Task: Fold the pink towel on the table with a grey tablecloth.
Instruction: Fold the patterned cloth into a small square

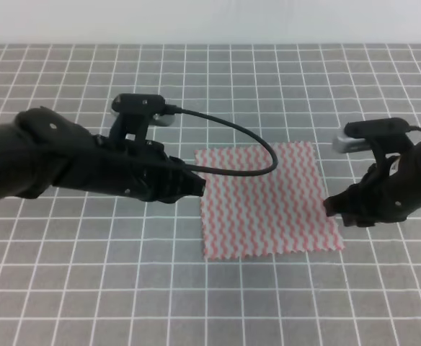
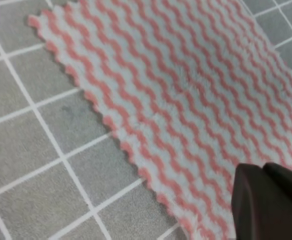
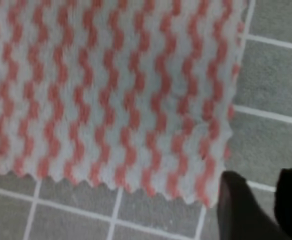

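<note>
While the large table under its grey tablecloth with a white grid of thin lines (image 1: 66, 288) fills all three views, we see the scene laid out from left to right as follows. At the left of the high view the black left gripper (image 1: 196, 184) reaches in low from the left side, its tip at the left edge of the thin square pink towel with pink-and-white wavy stripes and serrated edges (image 1: 268, 202); a black cable (image 1: 246, 137) arcs from the arm over the towel's upper left part. In the left wrist view we see only a dark finger tip (image 2: 266, 202) at the lower right, over the towel's near edge, and we cannot tell whether these jaws are parted or closed. The towel lies flat and unfolded on the cloth, a little right of the table's middle. At its right edge, near the lower right corner, sits the black right gripper (image 1: 333, 207). In the right wrist view its two dark fingers (image 3: 238, 207) stand apart with grey cloth showing between them, just off the towel's corner, so these jaws are parted and grasp nothing.
</note>
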Motion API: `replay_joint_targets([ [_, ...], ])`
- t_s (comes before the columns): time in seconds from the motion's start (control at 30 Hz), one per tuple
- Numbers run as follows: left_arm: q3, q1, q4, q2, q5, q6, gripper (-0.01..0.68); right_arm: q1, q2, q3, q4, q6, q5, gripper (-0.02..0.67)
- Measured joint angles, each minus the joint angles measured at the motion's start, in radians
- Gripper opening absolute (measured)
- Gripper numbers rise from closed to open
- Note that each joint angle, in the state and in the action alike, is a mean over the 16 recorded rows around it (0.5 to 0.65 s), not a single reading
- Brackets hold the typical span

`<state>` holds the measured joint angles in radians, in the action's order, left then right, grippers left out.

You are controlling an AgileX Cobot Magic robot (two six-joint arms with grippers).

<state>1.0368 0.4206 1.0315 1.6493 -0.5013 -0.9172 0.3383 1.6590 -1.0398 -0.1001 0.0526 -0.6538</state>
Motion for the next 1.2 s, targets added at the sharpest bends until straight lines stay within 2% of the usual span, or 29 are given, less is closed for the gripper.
replay_joint_targets([
  [0.3,0.007,0.006,0.004,0.018,-0.018,-0.001,-0.001,0.001,0.045,0.0,-0.035,0.0,0.034,0.223],
  [1.2,0.005,0.006,0.0,0.017,-0.029,-0.01,-0.001,0.002,0.089,0.001,-0.069,-0.032,0.02,0.23],
])
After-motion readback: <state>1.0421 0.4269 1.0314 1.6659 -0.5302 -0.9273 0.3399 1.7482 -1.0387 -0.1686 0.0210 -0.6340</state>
